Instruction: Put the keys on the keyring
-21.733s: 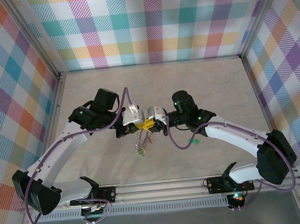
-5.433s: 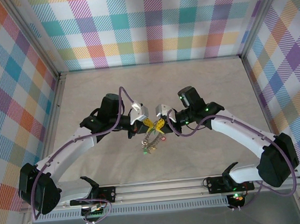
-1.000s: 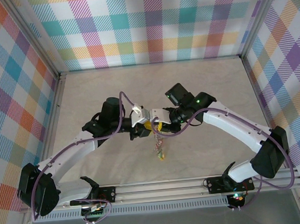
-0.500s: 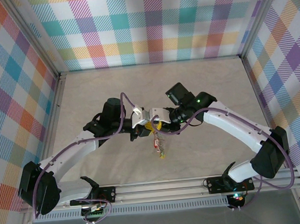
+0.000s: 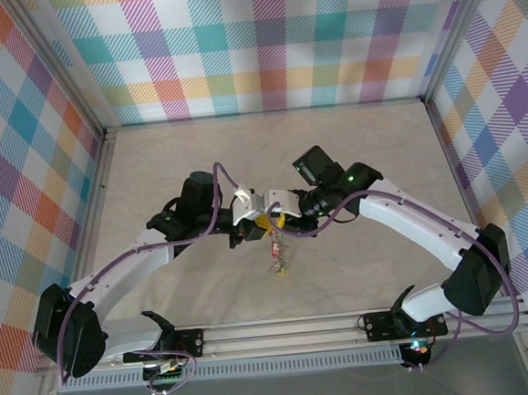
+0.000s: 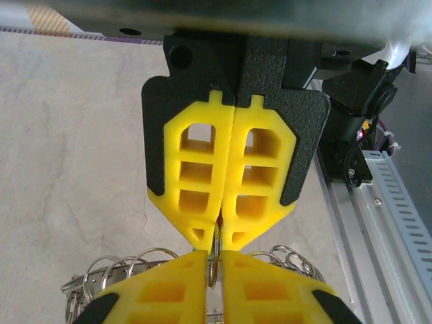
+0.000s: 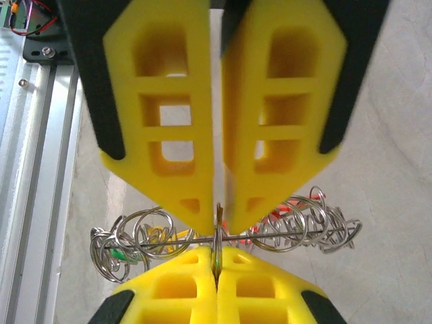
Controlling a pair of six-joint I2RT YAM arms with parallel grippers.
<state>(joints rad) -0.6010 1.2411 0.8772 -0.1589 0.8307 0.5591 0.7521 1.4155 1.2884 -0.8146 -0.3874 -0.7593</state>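
Two fingertip pairs meet above the desk (image 5: 372, 171) in the top view, left gripper (image 5: 264, 221) against right gripper (image 5: 279, 222), the keyring (image 5: 276, 250) hanging below with its keys (image 5: 280, 264) bunched: light, I judge, but apt to swing. From the left wrist, the left gripper (image 6: 214, 262) is slightly open around thin metal of the keyring, the right gripper (image 6: 220, 236) pressed together on it. From the right wrist, the keyring's grey wire (image 7: 290, 236), fringed with silver loops, looks stiff and slippery, best pinched bare.
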